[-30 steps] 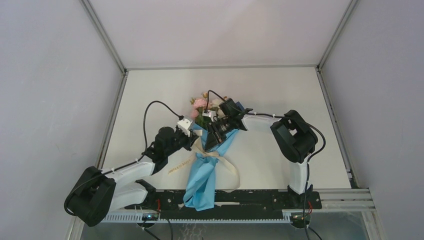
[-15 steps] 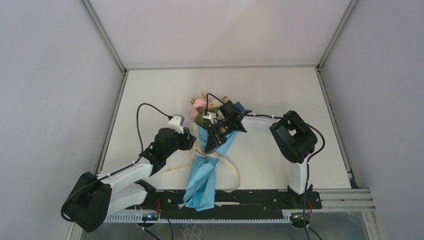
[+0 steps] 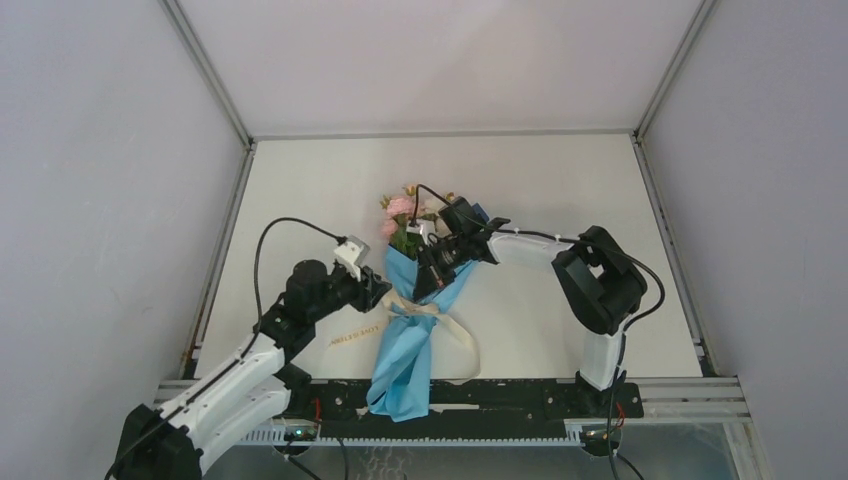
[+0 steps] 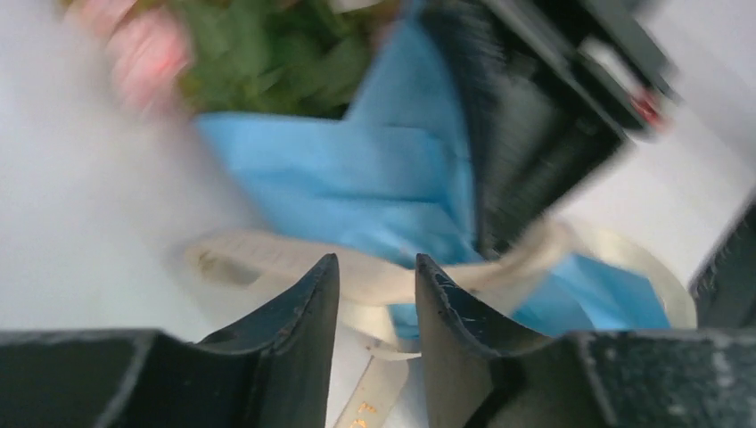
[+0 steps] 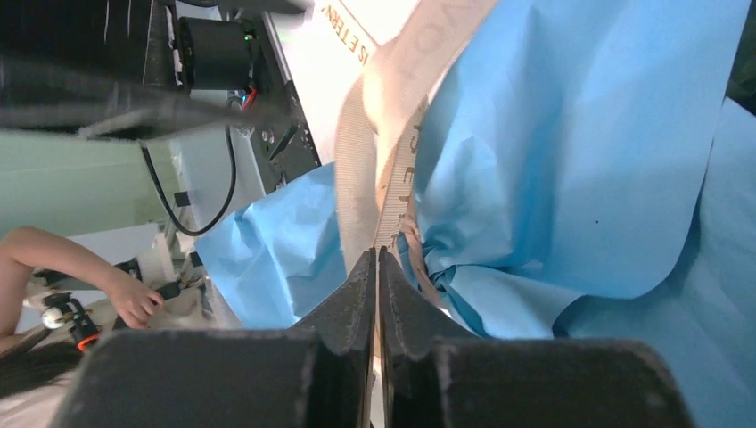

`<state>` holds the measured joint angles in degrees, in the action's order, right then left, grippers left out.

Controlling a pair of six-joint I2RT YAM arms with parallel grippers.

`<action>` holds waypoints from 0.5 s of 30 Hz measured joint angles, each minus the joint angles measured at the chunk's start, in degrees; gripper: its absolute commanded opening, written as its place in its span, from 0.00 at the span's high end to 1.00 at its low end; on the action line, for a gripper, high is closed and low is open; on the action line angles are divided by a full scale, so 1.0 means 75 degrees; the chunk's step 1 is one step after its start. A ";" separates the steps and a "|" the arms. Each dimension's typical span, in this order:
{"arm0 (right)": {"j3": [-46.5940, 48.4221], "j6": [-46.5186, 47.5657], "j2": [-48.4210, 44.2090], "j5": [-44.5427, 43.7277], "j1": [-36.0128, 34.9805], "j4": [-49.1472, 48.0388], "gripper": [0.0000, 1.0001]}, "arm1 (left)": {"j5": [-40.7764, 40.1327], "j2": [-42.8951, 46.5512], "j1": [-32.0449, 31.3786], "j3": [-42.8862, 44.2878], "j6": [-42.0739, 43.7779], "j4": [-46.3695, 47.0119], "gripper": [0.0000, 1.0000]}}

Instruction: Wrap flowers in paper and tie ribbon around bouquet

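while tight on ribbon (image 5: 383,134), right tool (image 5: 375,257) against paper (image 5: 579,134); left tool (image 4: 376,267) agape at ribbon

Matt creased paper (image 5: 579,134), soft cloth ribbon (image 5: 397,98), grainy black plastic on the right claw (image 5: 375,260).

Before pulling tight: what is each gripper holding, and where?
Right gripper pinches the ribbon beside the blue paper; left gripper straddles the ribbon, jaws apart, gripping nothing.

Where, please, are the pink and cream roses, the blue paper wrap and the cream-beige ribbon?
pink and cream roses (image 3: 399,207): top external view, on a pink bloom.
blue paper wrap (image 3: 403,352): top external view, on the cone's lower half.
cream-beige ribbon (image 5: 392,107): right wrist view, on the band beside the paper.
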<state>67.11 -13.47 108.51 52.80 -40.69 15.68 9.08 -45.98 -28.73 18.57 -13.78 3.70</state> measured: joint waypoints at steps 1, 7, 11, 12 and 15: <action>-0.0003 -0.0012 -0.0137 -0.0079 0.0009 0.0050 0.77 | 0.0621 0.0230 0.0000 0.0000 0.0618 -0.0003 0.52; -0.0003 0.0087 -0.0836 -0.0574 0.0012 0.0358 0.56 | 0.3142 0.0044 -0.0017 0.0463 0.4325 -0.0860 0.49; -0.0003 0.0149 -0.0883 -0.0871 -0.0099 0.0554 0.49 | 0.3450 -0.0420 -0.0204 0.0583 0.5732 -0.1276 0.51; -0.0003 0.0154 -0.0871 -0.0947 -0.0160 0.0595 0.49 | 0.3488 -0.0455 -0.0303 0.0595 0.6035 -0.1413 0.51; -0.0003 0.0152 -0.0860 -0.1029 -0.0309 0.0612 0.48 | 0.3561 -0.0527 -0.0536 0.0659 0.6732 -0.1801 0.51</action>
<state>67.09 -12.34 102.06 45.08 -43.00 20.27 35.79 -49.93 -32.75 23.51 36.71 -9.80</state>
